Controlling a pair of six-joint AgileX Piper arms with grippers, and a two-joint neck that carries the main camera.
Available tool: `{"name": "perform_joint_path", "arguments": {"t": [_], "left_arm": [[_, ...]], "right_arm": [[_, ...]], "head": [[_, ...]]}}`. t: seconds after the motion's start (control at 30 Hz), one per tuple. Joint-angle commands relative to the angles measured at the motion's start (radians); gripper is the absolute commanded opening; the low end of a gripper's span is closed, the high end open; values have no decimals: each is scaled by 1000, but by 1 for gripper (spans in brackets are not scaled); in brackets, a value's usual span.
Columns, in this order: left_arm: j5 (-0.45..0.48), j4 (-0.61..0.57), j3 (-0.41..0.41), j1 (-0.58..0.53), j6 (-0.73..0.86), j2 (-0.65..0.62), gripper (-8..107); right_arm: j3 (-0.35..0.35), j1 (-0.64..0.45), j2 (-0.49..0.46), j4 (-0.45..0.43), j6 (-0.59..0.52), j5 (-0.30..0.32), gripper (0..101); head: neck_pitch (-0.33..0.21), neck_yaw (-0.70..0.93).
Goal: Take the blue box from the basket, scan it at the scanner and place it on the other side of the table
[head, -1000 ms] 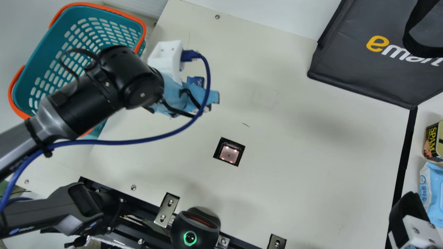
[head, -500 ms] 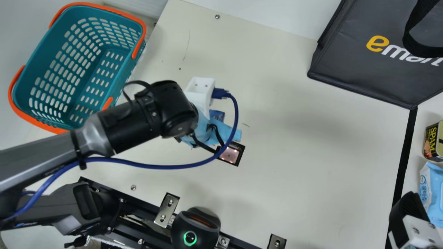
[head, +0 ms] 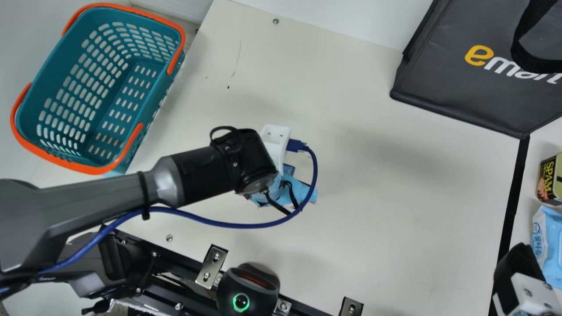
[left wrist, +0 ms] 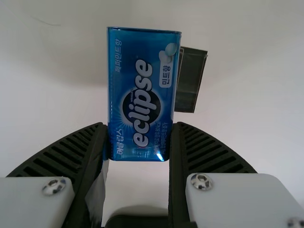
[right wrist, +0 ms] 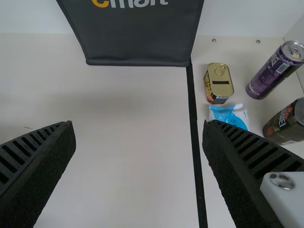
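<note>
My left gripper (head: 283, 193) hangs over the table's middle in the main view, with a bit of the blue box (head: 288, 170) showing beside it. In the left wrist view the same blue box (left wrist: 142, 95) stands out from between the ribbed fingers of my left gripper (left wrist: 138, 126), which is shut on its lower end. Partly behind the box lies the dark scanner window (left wrist: 191, 80); the arm covers it in the main view. At the main view's lower right is my right gripper (head: 522, 272); in the right wrist view my right gripper (right wrist: 137, 126) is open, holding nothing.
The teal basket (head: 57, 70) stands at upper left, a black bag (head: 456, 87) at upper right. Past the black strip are a yellow-topped can (head: 549, 180), a blue pack (head: 549, 245) and two cylindrical cans. A black device (head: 248, 289) sits at the near edge.
From near the basket, my left gripper has travelled right and toward the near side with the blue box, now covering the scanner window in the main view. My right arm has stayed still.
</note>
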Motion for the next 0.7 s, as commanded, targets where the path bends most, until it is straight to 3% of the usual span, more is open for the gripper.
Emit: {"name": "perform_joint_path", "arguments": {"t": [0.0,0.67], "left_arm": [[-8,-2,4,-6,2,10,-8],[-77,-6,30,-70,-11,86,-8]], "right_arm": [[0,0,0,0,0,0,95],[0,0,0,0,0,0,95]], "head": [[-29,2],[-29,2]]}}
